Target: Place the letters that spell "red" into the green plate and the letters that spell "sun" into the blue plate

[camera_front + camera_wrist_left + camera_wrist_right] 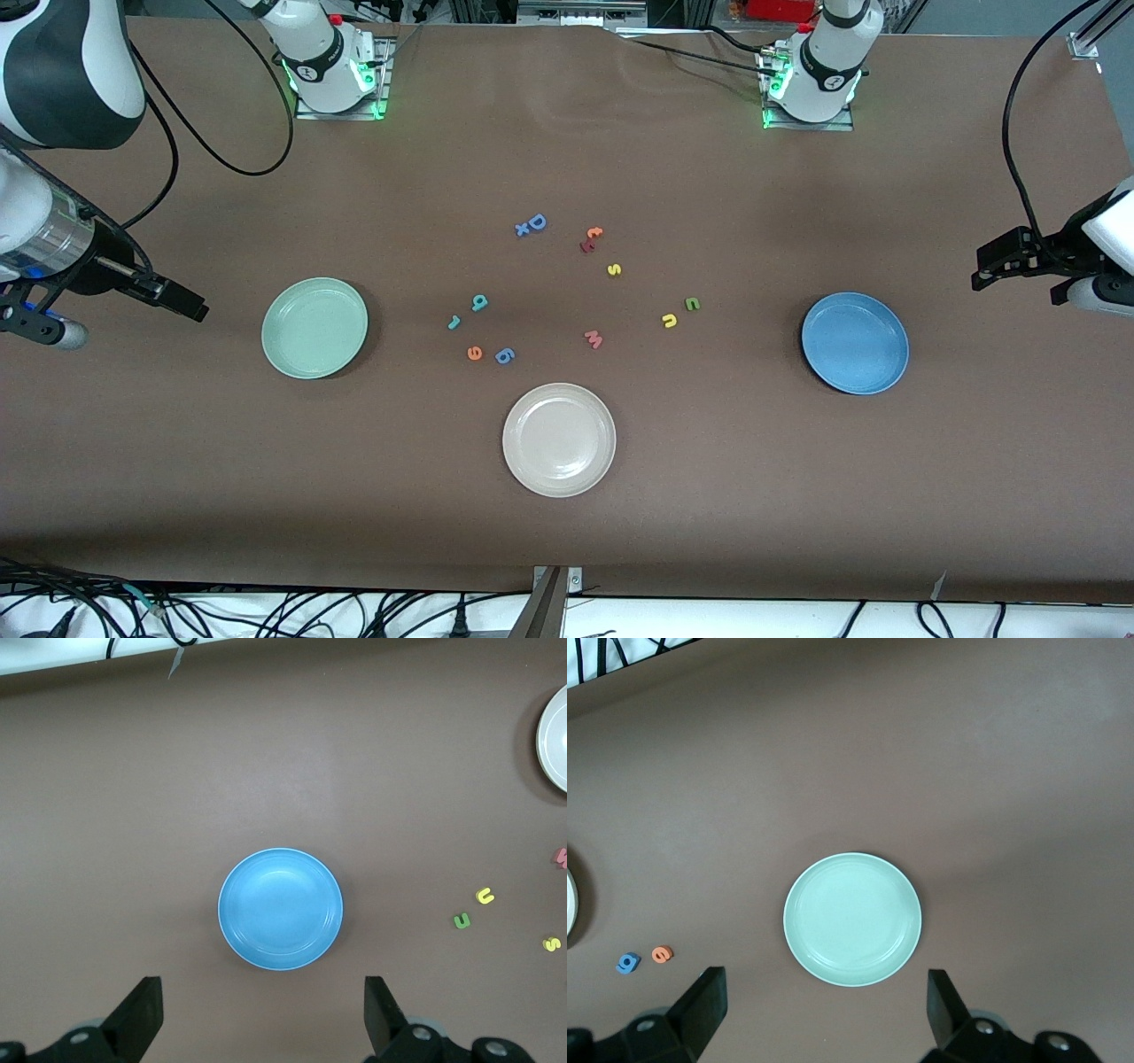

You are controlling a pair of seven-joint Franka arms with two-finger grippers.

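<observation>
With no letter placed, I hold the left gripper [261, 1019] and right gripper [824, 1019] wide open and empty; next, reach the teal "r" [454, 322] between green plate [314, 328] and blue plate [855, 343].

A cream-white plate [559, 439] sits on the brown table [709, 496], nearest the front camera of everything here, and nothing lies in it. Up from it, a pink "w" [594, 338] lies flat on the cloth. Toward the right arm's end from that, a blue "6"-like letter [505, 356] rests close to the white plate's rim. Farther from the camera, a blue capital "D" [536, 221] touches a small blue "x" [522, 229]. Near them, an orange letter [594, 233] and a dark red letter [586, 245] huddle together, touching. Black cables [266, 611] trail along the table's near edge.
</observation>
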